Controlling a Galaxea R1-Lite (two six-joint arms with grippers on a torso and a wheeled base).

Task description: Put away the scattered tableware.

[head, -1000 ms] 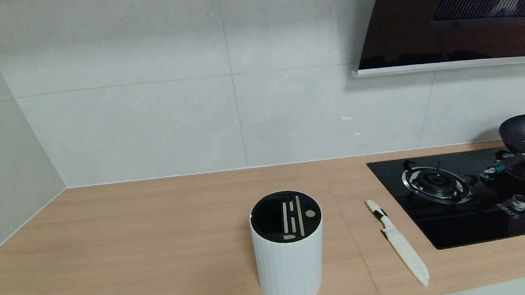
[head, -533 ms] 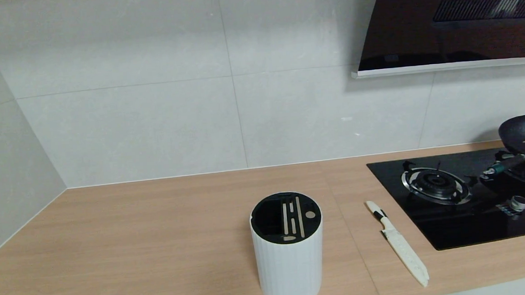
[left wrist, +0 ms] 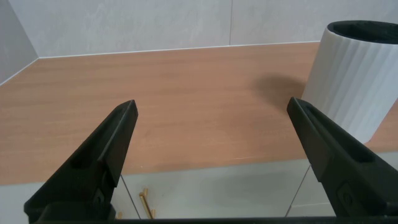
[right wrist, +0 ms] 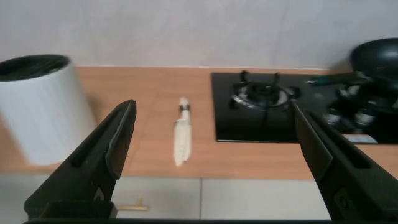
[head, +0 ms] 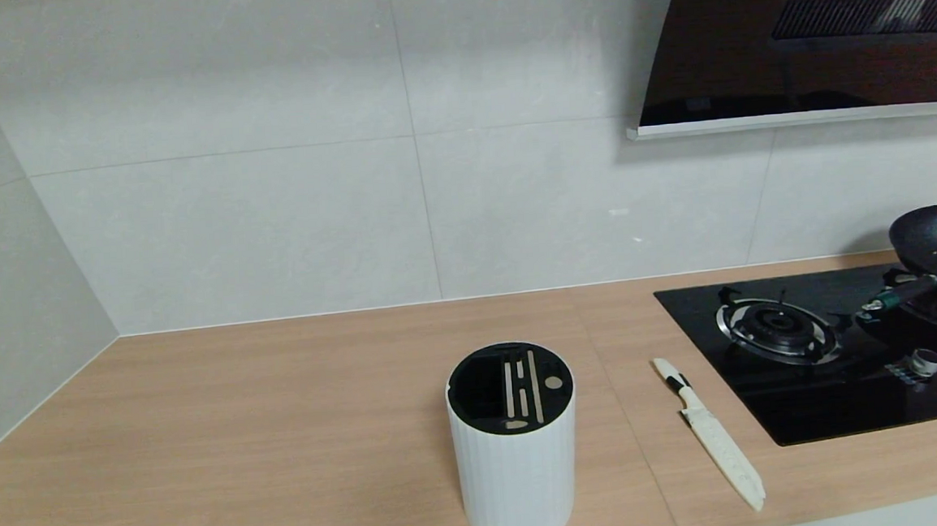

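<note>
Slim white knife [head: 711, 435] lies right of the white ribbed cylindrical holder [head: 514, 455]. Right gripper [right wrist: 212, 111] and left gripper [left wrist: 211, 106] gape wide, empty (best: pinch the handle squarely).

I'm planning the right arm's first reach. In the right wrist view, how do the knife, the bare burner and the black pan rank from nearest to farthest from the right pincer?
Measured from the open right pincer:
1. Knife: nearest, lying on the counter just left of the stove.
2. Bare burner: farther back, on the stove's left half.
3. Black pan: farthest, on the stove's right side.
</note>
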